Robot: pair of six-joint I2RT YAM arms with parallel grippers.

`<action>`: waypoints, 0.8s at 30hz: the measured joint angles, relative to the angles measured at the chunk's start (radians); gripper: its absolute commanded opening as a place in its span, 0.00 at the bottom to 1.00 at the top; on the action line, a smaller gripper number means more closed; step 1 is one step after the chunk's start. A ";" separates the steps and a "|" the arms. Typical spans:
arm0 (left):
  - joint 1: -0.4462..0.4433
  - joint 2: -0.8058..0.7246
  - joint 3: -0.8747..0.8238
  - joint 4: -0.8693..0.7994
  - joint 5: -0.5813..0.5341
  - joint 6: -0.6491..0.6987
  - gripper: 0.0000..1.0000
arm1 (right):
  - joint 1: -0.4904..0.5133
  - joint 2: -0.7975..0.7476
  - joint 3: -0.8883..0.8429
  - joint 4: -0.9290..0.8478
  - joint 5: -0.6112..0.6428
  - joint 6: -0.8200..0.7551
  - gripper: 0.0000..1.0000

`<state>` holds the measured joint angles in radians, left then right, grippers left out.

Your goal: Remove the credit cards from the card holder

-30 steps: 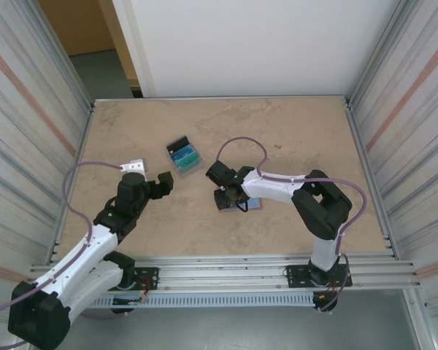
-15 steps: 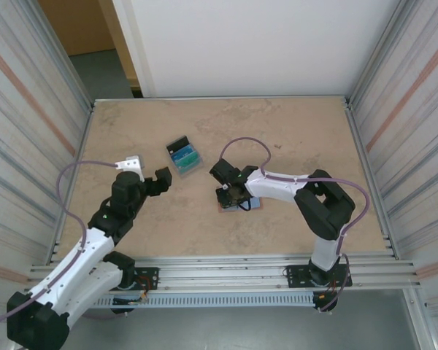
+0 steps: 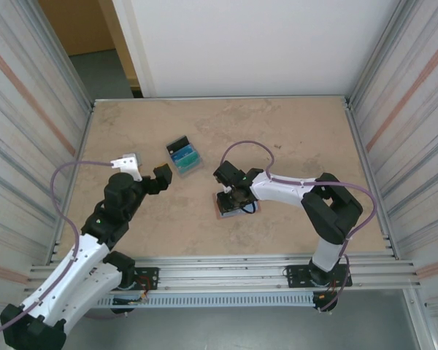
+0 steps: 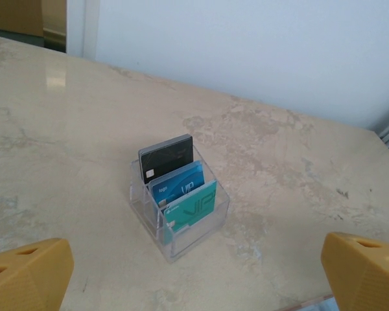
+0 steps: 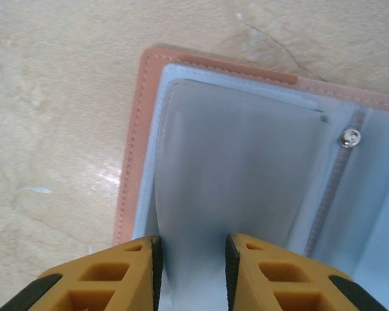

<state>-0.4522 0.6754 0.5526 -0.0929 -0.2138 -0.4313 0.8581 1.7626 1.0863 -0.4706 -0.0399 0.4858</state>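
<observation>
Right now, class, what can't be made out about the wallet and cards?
- Top view: wallet largely hidden under right gripper.
- Right wrist view: pocket contents hidden by lining; wallet's near part cut off by frame edge.
- Top view: cards' print too small.

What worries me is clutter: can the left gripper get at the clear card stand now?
Probably yes: the left gripper, jaws wide open, faces the clear card stand across bare table, and the right gripper is at the card holder.
</observation>
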 measured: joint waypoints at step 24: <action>-0.002 -0.034 0.007 -0.015 0.000 0.011 0.99 | 0.005 -0.026 0.034 -0.091 0.137 0.003 0.32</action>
<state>-0.4538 0.6411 0.5594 -0.1078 -0.2134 -0.4198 0.8627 1.7363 1.1202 -0.5613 0.0975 0.4892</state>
